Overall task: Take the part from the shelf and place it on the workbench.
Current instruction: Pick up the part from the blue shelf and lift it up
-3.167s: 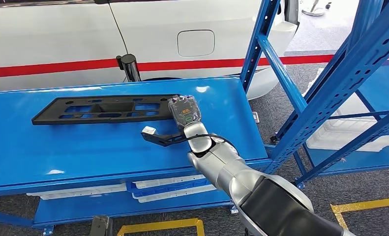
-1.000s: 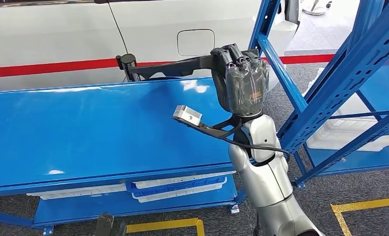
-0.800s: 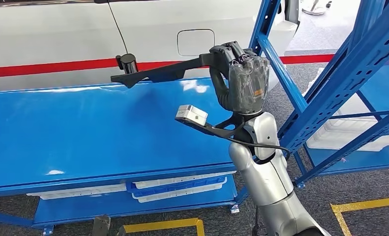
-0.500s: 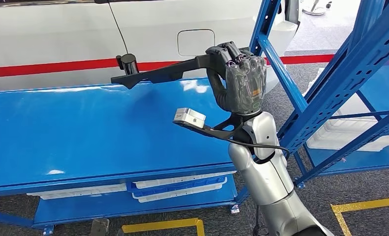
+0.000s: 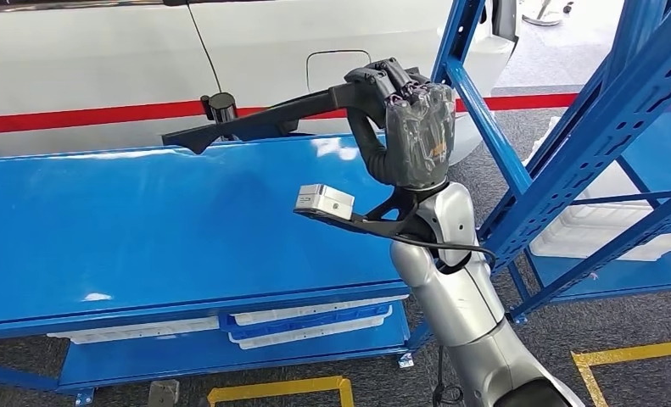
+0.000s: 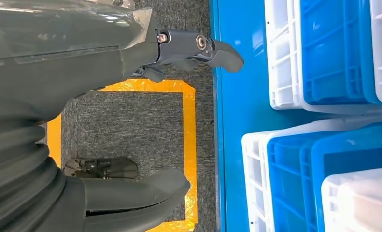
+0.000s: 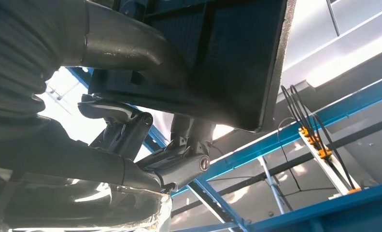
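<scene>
Head view: the right hand (image 5: 412,127) sits in the upper middle of the frame, raised on its silver arm, its fingers wrapped around one end of the part (image 5: 255,121), a long black plastic panel. The part juts toward the upper left of the frame, held clear above the blue shelf surface (image 5: 145,229) and touching nothing else that I can see. Behind it runs the white car body (image 5: 103,59) with its red stripe. In the right wrist view the same panel (image 7: 213,58) fills the upper middle, with the thumb and dark fingers clamped on its edge (the grip looks firm, though one-ended on such a long piece).

The left hand (image 6: 189,48) in its wrist view hangs over grey floor and a yellow marking (image 6: 189,145), fingers loosely apart and holding nothing, with blue and white bins (image 6: 324,53) at the right of that picture.

By my reading, the pickup is done: the part is off the shelf and in the air. What remains is the carry to the workbench and setting it down; no workbench is recognisable yet.
</scene>
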You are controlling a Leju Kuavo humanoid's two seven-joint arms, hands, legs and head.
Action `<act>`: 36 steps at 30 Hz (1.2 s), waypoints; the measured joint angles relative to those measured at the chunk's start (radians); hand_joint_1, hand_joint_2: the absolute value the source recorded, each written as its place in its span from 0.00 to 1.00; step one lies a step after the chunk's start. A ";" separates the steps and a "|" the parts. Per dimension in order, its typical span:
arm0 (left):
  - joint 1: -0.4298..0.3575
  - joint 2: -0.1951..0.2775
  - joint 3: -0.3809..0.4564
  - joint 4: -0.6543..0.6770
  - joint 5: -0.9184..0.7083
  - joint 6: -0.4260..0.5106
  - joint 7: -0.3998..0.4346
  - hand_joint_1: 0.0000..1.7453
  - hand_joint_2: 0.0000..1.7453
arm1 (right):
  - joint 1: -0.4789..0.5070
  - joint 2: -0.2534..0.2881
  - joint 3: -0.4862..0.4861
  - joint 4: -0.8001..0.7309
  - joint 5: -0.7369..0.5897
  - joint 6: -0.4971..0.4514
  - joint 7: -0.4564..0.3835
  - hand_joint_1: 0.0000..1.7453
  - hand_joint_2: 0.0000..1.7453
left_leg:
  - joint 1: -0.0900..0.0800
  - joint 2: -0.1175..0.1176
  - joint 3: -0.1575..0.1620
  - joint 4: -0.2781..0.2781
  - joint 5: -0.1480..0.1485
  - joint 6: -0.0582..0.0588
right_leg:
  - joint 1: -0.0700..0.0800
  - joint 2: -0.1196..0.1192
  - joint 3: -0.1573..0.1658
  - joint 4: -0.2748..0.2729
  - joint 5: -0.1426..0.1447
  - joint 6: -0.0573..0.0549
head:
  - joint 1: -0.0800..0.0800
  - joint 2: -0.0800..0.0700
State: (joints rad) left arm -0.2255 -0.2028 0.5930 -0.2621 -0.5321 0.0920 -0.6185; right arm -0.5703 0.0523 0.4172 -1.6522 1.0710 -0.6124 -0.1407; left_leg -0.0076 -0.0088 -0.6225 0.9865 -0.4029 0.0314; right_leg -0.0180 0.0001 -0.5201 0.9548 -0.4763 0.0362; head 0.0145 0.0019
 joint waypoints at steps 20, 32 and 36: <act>-0.002 0.012 0.007 -0.002 0.038 0.024 0.004 0.00 1.00 | -0.057 0.003 0.032 0.018 -0.072 -0.056 -0.042 1.00 1.00 | -0.005 0.000 -0.007 0.007 0.016 0.006 | 0.002 0.002 -0.008 0.039 -0.007 0.009 | 0.000 0.000; -0.004 0.022 0.007 -0.002 0.039 0.033 0.017 0.00 1.00 | -0.064 0.009 0.036 0.038 -0.076 -0.070 -0.048 1.00 1.00 | 0.028 0.005 0.031 0.116 -0.101 -0.047 | -0.010 -0.003 -0.078 0.048 0.046 -0.028 | -0.001 0.000; -0.006 0.024 0.007 -0.002 0.039 0.034 0.019 0.00 1.00 | -0.066 0.010 0.037 0.039 -0.075 -0.071 -0.049 1.00 1.00 | 0.018 0.001 0.075 0.026 -0.080 -0.028 | -0.005 -0.004 -0.088 0.050 0.063 -0.002 | 0.001 0.000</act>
State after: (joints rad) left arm -0.2312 -0.1789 0.6004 -0.2636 -0.4932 0.1257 -0.5999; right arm -0.6366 0.0626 0.4540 -1.6130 0.9960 -0.6832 -0.1900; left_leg 0.0100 -0.0078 -0.5475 1.0125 -0.4831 0.0034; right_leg -0.0231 -0.0035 -0.6085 1.0051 -0.4129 0.0342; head 0.0152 0.0019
